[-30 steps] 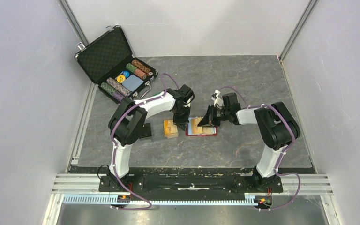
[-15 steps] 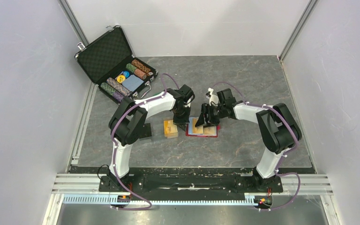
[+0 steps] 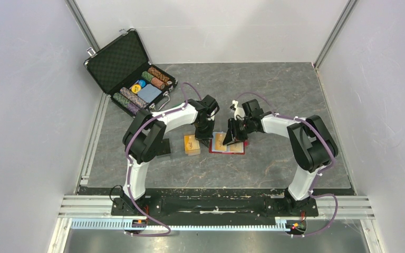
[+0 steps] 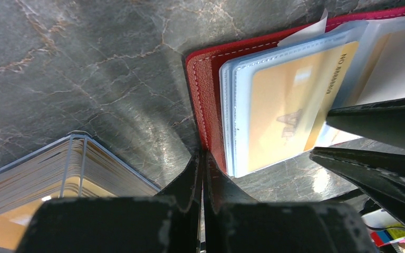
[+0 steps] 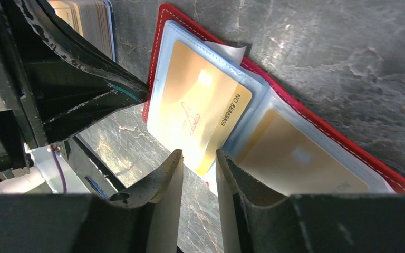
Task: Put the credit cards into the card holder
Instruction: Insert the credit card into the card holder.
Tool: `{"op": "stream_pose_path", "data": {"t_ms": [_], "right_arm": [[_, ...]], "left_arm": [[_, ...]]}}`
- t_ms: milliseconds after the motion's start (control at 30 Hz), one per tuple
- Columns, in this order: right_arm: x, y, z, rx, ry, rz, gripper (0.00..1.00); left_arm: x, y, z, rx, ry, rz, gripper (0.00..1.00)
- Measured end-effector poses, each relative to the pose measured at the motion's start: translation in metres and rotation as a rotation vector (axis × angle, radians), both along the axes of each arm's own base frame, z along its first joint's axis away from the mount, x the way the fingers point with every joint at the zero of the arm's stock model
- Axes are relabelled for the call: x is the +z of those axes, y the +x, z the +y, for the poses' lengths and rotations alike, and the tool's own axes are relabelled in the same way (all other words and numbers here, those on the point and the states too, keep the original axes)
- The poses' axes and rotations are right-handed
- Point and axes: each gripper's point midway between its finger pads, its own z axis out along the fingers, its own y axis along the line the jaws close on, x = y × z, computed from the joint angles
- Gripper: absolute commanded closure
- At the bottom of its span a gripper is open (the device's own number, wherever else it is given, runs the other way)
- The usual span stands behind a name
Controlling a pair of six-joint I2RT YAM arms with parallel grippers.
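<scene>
One holder (image 3: 237, 148) lies open and flat on the table (image 3: 274, 95), midway between the two arms, its clear sleeves facing up. Two orange-gold cards show in it: the left card (image 5: 200, 118) sits only partly in its sleeve, its numbered end lying over the next sleeve, and the right card (image 5: 295, 158) lies fully under plastic. A white slip (image 5: 231, 51) pokes out behind the sleeves. Just left of the holder, apart from it, is one stack (image 4: 42, 179) of more gold cards; how many it has cannot be counted. The glossy sleeves blur the cards' print, and in the top view the grippers cover much of the holder. The right gripper (image 5: 198, 154) is low over the left card with its fingers a narrow gap apart; the card's lower corner shows in that gap, and no grip on it is visible. The left gripper (image 4: 203, 158) has its fingers closed together with nothing seen between them, tips at the holder's left corner; whether they press on it cannot be told. Well apart, at the far left, one open case (image 3: 117, 59) holds rows of chips (image 3: 158, 76).
</scene>
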Motion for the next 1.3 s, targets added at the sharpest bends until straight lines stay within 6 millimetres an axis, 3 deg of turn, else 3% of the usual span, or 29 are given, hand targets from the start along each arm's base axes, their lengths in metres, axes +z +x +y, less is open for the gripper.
{"op": "stream_pose_path", "data": {"t_ms": [133, 300, 433, 600, 800, 1000, 1300], "right_arm": [[-0.003, -0.005, 0.009, 0.014, 0.026, 0.027, 0.74], [0.001, -0.006, 0.015, 0.019, 0.052, 0.038, 0.71], [0.007, -0.001, 0.014, 0.020, 0.042, 0.013, 0.66], [0.026, 0.007, 0.012, 0.034, 0.030, -0.061, 0.68], [0.035, 0.017, 0.005, 0.030, 0.021, -0.116, 0.86], [0.028, 0.026, -0.011, -0.001, -0.006, -0.117, 1.00], [-0.004, 0.007, -0.021, 0.010, -0.052, -0.043, 1.00]], "left_arm": [[0.000, 0.000, 0.000, -0.001, 0.000, 0.002, 0.96], [0.001, 0.000, -0.001, -0.012, -0.006, -0.001, 0.65], [0.006, 0.000, -0.008, -0.024, -0.027, -0.016, 0.58], [0.023, 0.008, -0.013, -0.014, -0.091, -0.048, 0.55], [0.051, 0.029, -0.022, 0.040, -0.290, -0.087, 0.55], [0.044, 0.029, -0.028, 0.092, -0.375, -0.052, 0.56], [0.023, 0.026, -0.030, 0.111, -0.360, -0.013, 0.65]]}}
